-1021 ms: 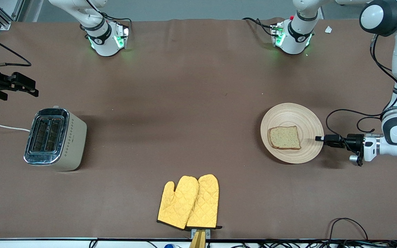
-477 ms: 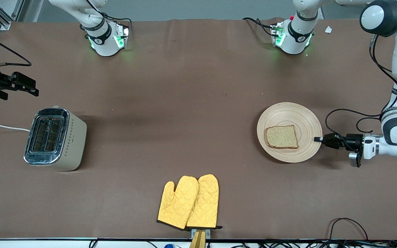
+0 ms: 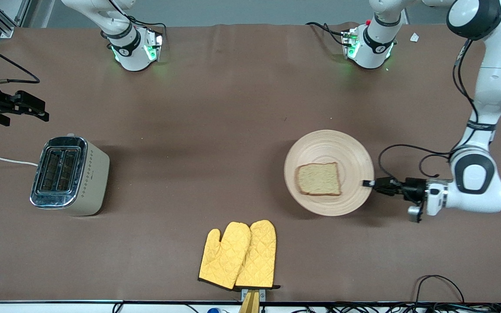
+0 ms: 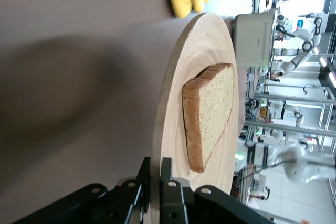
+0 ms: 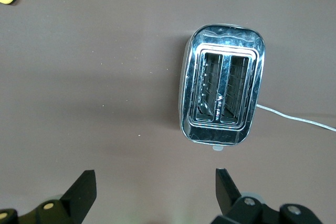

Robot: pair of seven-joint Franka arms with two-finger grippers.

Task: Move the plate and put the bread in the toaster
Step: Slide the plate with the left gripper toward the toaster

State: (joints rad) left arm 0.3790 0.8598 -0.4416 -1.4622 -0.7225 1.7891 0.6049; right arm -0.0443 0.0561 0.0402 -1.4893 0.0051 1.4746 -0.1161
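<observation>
Front view: we list the plate (image 3: 328, 150) mid-counter (image 3: 215, 113) with the bread (image 3: 318, 179) on it, its rim pinched by the left pincer (image 3: 369, 183); the toaster (image 3: 68, 175) near the right arm's end; yellow mitts (image 3: 238, 254) nearer the camera.

Left wrist view: we see fingers (image 4: 170, 195) clamped on the plate's edge.

Right wrist view: the right pincer (image 5: 152, 184) waits, spread wide, empty, above the toaster.

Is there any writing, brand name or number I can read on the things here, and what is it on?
No text here can be read.
Toaster: a small dark mark on its side beside the row of diamonds, too small to read.
Left arm's wrist band: tiny lettering, unreadable.
Plate, bread, yellow mitts: none.
</observation>
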